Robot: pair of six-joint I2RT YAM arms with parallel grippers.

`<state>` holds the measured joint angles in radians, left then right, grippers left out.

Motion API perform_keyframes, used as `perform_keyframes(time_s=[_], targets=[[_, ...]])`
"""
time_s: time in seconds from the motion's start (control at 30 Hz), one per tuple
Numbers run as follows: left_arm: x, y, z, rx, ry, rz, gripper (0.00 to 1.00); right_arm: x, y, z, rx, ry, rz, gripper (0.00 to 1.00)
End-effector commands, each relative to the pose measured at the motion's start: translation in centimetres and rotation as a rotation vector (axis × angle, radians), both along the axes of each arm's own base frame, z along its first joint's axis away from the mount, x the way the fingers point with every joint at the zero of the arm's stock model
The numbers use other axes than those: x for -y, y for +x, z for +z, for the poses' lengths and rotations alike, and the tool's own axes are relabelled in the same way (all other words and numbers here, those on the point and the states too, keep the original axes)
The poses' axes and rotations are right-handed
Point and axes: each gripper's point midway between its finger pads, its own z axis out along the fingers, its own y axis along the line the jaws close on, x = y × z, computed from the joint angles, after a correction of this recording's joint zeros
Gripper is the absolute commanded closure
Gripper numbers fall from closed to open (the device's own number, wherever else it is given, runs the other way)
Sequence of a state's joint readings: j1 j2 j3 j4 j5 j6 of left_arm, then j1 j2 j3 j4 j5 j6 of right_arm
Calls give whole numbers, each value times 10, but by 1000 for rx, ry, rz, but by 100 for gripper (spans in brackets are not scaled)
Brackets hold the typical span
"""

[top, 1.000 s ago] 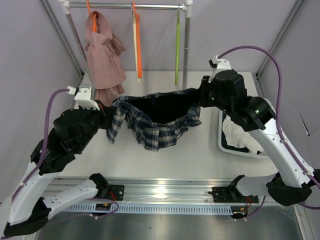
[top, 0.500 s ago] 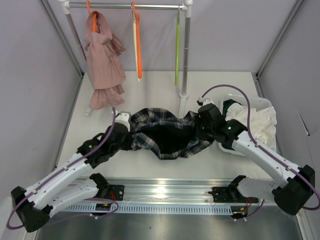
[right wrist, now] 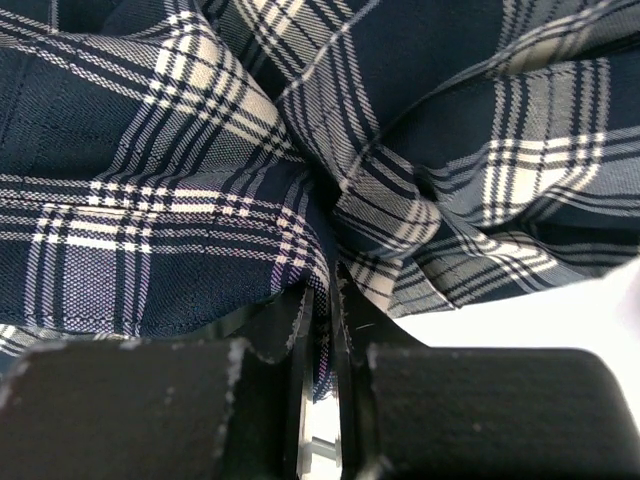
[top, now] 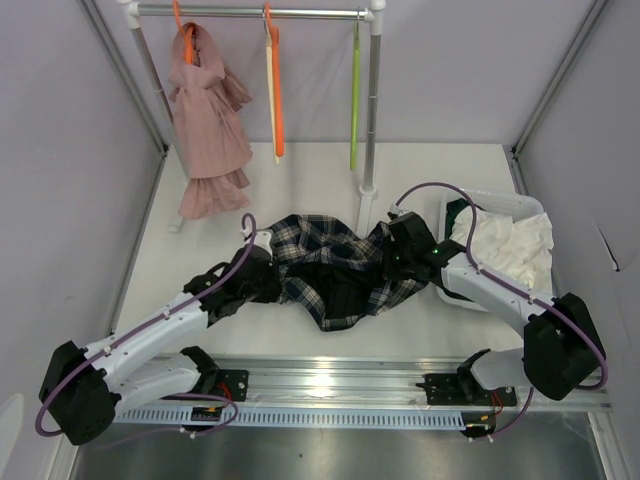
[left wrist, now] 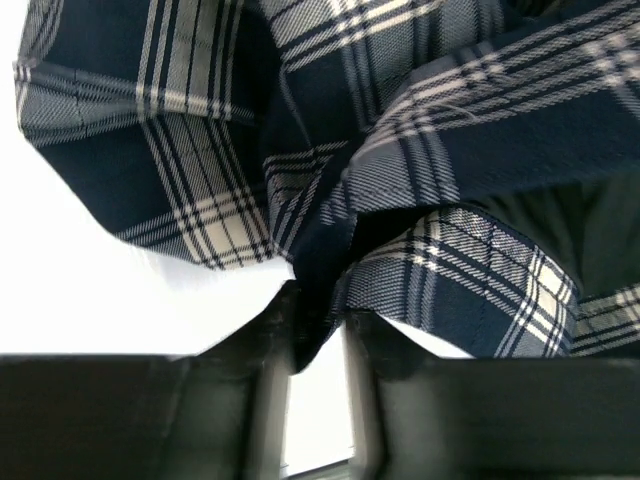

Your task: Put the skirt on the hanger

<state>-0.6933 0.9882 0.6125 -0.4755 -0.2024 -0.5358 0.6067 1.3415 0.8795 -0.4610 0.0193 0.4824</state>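
The skirt (top: 332, 268) lies crumpled in a loose heap on the table (top: 300, 185), about midway between the two arms, its plaid folds bunched and twisted. The left gripper (left wrist: 318, 322) sits low at the skirt's left edge with its fingers (left wrist: 268, 345) a little apart; a dark fold of the cloth dips into the gap between them, and the pale table shows through lower down, so the fabric looks loosely caught and not squeezed. The right gripper (right wrist: 322, 300) is at the skirt's right edge, its jaws drawn almost together with a thin pinch of plaid clamped between them. The hanger (top: 269, 90) hangs from the rail (top: 250, 12) at the far end of the table, right beside an orange hanger (top: 279, 100) and well apart from the skirt. A pink garment (top: 208, 120) hangs to its left, a lime-green hanger (top: 354, 100) to its right. A white bin (top: 448, 290) holding white cloth (top: 505, 250) stands beside the right arm
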Motion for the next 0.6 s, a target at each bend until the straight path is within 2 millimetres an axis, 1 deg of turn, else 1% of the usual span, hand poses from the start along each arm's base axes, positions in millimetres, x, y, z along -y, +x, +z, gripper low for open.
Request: perform_keyframes(time_s=[0.0, 0.03, 0.07, 0.1, 0.13, 0.2, 0.23, 0.3, 0.33, 0.37, 0.43, 0.47, 0.5, 0.57], targets=[[18, 19, 42, 114, -84, -38, 60, -18, 12, 17, 49, 90, 21, 99], [19, 20, 49, 127, -90, -48, 52, -18, 12, 18, 50, 86, 22, 98], [20, 20, 55, 138, -92, -63, 48, -18, 12, 20, 51, 86, 23, 98], [19, 19, 58, 146, -84, -79, 46, -19, 15, 25, 62, 87, 26, 98], [19, 20, 67, 152, -78, -86, 42, -19, 15, 26, 61, 86, 29, 98], [20, 18, 72, 157, -68, -117, 38, -21, 16, 27, 59, 89, 34, 98], [19, 17, 81, 167, -73, -125, 36, -23, 17, 30, 61, 100, 39, 98], [18, 14, 88, 179, -67, -148, 34, -25, 16, 32, 60, 107, 41, 98], [17, 13, 97, 195, -73, -151, 33, -26, 17, 33, 60, 111, 42, 98], [14, 9, 97, 186, -63, -159, 32, -26, 17, 34, 62, 114, 45, 98], [13, 6, 117, 228, -83, -178, 30, -27, 17, 37, 63, 118, 48, 98], [13, 5, 121, 234, -84, -184, 30, -27, 17, 38, 65, 118, 47, 98], [12, 4, 136, 256, -92, -192, 30, -28, 18, 40, 68, 121, 49, 98], [11, 0, 148, 270, -101, -205, 30, -29, 20, 43, 73, 120, 53, 98]])
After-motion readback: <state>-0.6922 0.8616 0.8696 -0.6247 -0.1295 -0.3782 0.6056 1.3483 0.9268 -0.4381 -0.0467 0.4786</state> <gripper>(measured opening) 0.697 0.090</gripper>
